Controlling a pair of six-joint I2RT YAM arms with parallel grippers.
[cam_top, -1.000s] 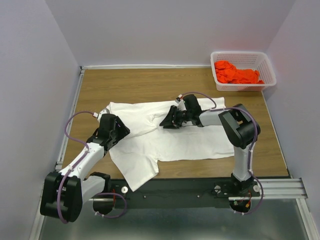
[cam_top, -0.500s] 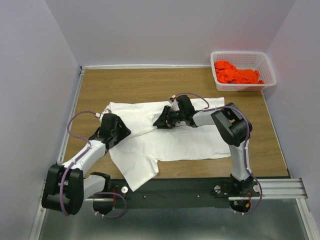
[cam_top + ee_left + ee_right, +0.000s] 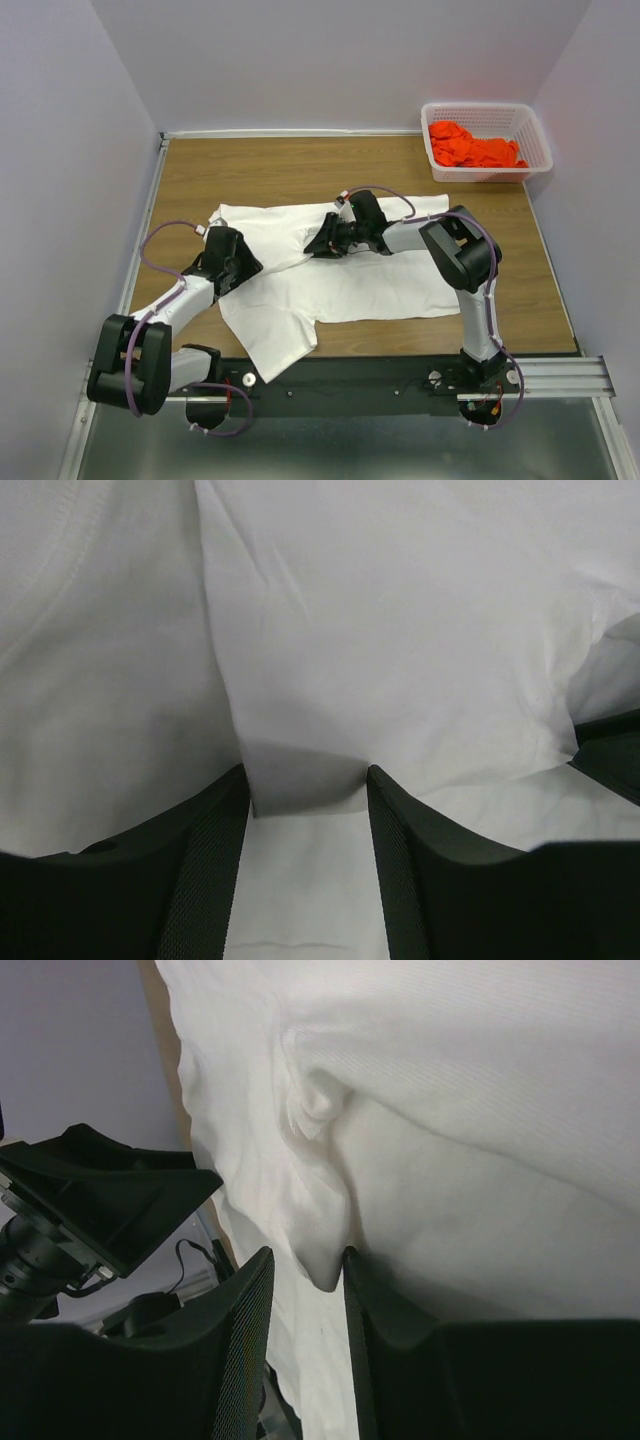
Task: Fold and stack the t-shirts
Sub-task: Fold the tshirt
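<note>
Partly hidden orange t-shirt (image 3: 470, 150), both jaws closing on white t-shirt (image 3: 360, 285)

Our white-tubed arms (image 3: 176, 300) have black joint housings; a purple cable (image 3: 148, 246) loops behind the left hand (image 3: 306, 776) and right hand (image 3: 307, 1256), both black with mesh-textured fingers (image 3: 210, 860).

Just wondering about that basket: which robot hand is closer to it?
Right. The right hand is closing on the white t-shirt mid-table, left of the basket in the far right corner and closer to the robot; the left hand is closing on the same shirt farther left.
</note>
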